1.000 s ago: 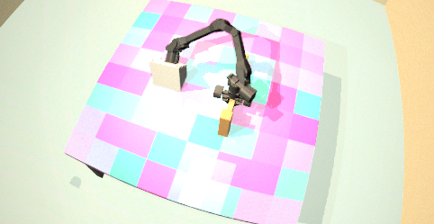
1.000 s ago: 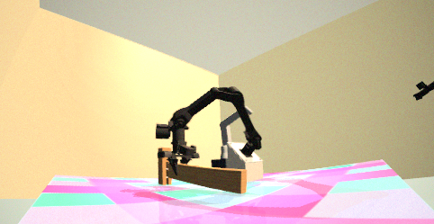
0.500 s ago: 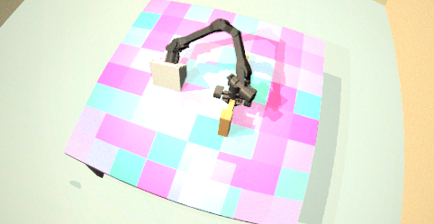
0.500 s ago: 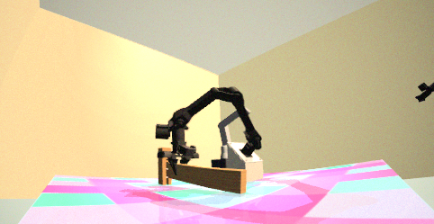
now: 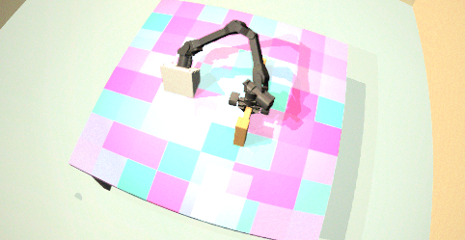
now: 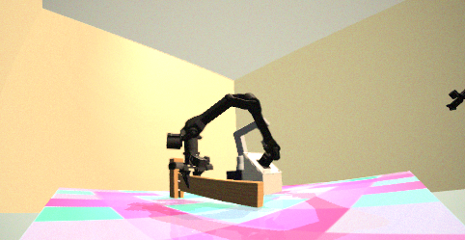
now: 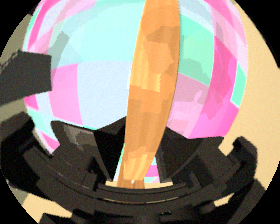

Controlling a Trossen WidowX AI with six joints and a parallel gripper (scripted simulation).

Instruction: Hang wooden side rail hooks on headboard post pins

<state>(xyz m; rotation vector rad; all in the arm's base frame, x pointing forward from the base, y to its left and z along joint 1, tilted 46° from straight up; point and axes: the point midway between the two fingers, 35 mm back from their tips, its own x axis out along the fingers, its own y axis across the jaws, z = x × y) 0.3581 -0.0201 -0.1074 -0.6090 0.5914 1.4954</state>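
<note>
The wooden post point(image 5: 240, 133) point(image 6: 174, 182) stands upright on the table. The long wooden rail point(image 6: 227, 190) point(image 7: 152, 75) runs away from it, with one end close beside the post's slotted side. The far end is low at the table and looks to rest on it. My gripper point(image 5: 248, 108) point(image 6: 187, 179) point(image 7: 140, 119) is shut on the rail near its post end, one finger on each side. In the exterior view, small light metal bits show in the narrow gap between post and rail. Whether the hooks sit on the pins is too small to tell.
The arm's pale base block point(image 5: 178, 81) point(image 6: 272, 180) stands on the checkered table point(image 5: 130, 144), behind the rail in the exterior view. The arm arches over from there to the rail. The table's front edge lies beyond the post in the top view.
</note>
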